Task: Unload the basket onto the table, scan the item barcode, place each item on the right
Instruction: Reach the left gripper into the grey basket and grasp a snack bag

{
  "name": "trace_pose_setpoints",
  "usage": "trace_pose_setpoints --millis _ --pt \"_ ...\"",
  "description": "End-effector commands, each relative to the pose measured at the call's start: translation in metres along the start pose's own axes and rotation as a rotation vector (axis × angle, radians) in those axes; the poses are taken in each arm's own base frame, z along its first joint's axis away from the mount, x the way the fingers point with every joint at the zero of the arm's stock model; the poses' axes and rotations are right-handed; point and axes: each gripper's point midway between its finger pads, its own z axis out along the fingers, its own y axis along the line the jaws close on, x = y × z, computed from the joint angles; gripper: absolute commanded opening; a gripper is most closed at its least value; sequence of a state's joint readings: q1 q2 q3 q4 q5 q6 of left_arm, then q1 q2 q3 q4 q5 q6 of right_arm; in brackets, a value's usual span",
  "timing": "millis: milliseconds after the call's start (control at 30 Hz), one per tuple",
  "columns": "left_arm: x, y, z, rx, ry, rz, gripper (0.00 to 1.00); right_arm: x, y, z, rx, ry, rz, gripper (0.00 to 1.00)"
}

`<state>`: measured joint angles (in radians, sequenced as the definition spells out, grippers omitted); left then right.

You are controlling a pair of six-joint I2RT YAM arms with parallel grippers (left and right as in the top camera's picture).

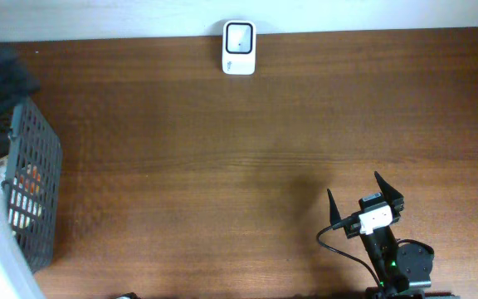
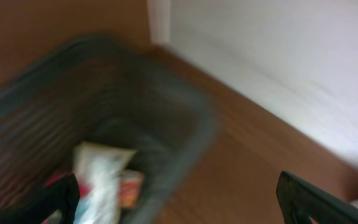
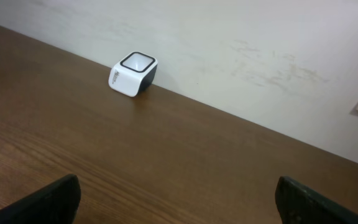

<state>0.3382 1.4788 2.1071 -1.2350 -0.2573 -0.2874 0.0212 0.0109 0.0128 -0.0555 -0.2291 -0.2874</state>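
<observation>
The right hand (image 1: 353, 184) is hanging near the front of the wooden desk (image 1: 222, 166), fingers spread wide and gripping nothing. The white barcode scanner (image 1: 239, 48) is sitting well ahead at the far edge by the wall, with bare wood lying between them. The left hand (image 2: 174, 180), likewise wide open and empty, is pointing into the grey mesh basket (image 1: 36, 166) at the desk's left end. A white packet (image 2: 101, 174) is lying there among blurred items, with the basket's walls standing around them.

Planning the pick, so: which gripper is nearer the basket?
Left. The left gripper hangs close over the basket; the right gripper sits far across the table.
</observation>
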Motion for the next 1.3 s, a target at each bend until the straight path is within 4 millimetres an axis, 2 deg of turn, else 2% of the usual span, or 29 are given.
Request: trace_pose_setpoints --millis 0,67,133,167,200,233,333,400,467,567,667,733,800,833,900,933,967,1033,1067,1100,1200,1233,1267 --pt "-0.003 0.079 0.017 -0.261 0.001 -0.302 0.99 0.002 0.003 0.0 -0.009 -0.001 0.011 0.99" --pt "0.02 0.102 0.038 -0.347 0.109 -0.307 0.99 0.001 0.003 0.0 -0.009 -0.002 0.011 0.99" --pt "0.047 0.116 0.063 -0.409 0.22 -0.299 1.0 0.002 0.003 0.0 -0.009 -0.001 0.011 0.99" --pt "0.067 0.126 0.085 -0.446 0.286 -0.296 1.0 0.002 0.003 0.0 -0.009 -0.001 0.011 0.99" --pt "0.08 0.131 0.099 -0.463 0.324 -0.29 1.0 0.002 0.003 0.0 -0.009 -0.001 0.011 0.99" --pt "0.089 0.133 0.109 -0.467 0.348 -0.279 1.0 0.001 0.003 0.0 -0.009 -0.002 0.011 0.99" --pt "0.137 0.127 0.155 -0.35 0.477 -0.186 0.99 0.002 0.003 0.0 -0.009 -0.001 0.011 0.99" --pt "0.163 0.137 0.176 -0.352 0.529 -0.184 1.0 0.002 0.003 0.0 -0.009 -0.001 0.011 0.99" --pt "0.188 0.14 0.197 -0.316 0.6 -0.089 1.0 0.001 0.003 0.0 -0.009 -0.002 0.011 0.99" --pt "0.219 0.143 0.221 -0.314 0.696 -0.044 0.97 0.002 0.003 0.0 -0.009 -0.001 0.011 0.99" --pt "0.247 0.147 0.24 -0.309 0.784 -0.003 0.85 0.001 0.003 0.0 -0.009 -0.002 0.011 0.99" --pt "0.257 0.148 0.245 -0.312 0.815 0.0 0.84 0.001 0.003 0.0 -0.009 -0.002 0.011 0.99" --pt "0.273 0.153 0.248 -0.333 0.852 0.015 0.66 0.001 0.003 0.0 -0.009 -0.002 0.011 0.99" --pt "0.277 0.155 0.248 -0.342 0.862 0.019 0.64 0.002 0.003 0.0 -0.009 -0.001 0.011 0.99" --pt "0.28 0.157 0.248 -0.352 0.867 0.024 0.6 0.002 0.003 0.0 -0.009 -0.001 0.011 0.99" --pt "0.281 0.158 0.247 -0.359 0.869 0.028 0.21 0.002 0.003 0.0 -0.009 -0.001 0.011 0.99" --pt "0.281 0.158 0.247 -0.358 0.871 0.028 0.0 0.001 0.003 0.0 -0.009 -0.002 0.011 0.99" --pt "0.279 0.157 0.245 -0.358 0.87 0.027 0.0 0.002 0.003 0.0 -0.009 -0.001 0.011 0.99" --pt "0.27 0.156 0.242 -0.363 0.853 0.012 0.0 0.001 0.003 0.0 -0.009 -0.002 0.011 0.99" --pt "0.256 0.154 0.239 -0.356 0.825 0.008 0.0 0.002 0.003 0.0 -0.009 -0.001 0.011 0.99" --pt "0.175 0.145 0.211 -0.345 0.646 -0.039 0.0 0.002 0.003 0.0 -0.009 -0.001 0.011 0.99" --pt "0.141 0.14 0.195 -0.336 0.56 -0.072 0.0 0.002 0.003 0.0 -0.009 -0.001 0.011 0.99" --pt "0.099 0.129 0.172 -0.28 0.448 -0.096 0.0 0.002 0.003 0.0 -0.009 -0.001 0.011 0.99"
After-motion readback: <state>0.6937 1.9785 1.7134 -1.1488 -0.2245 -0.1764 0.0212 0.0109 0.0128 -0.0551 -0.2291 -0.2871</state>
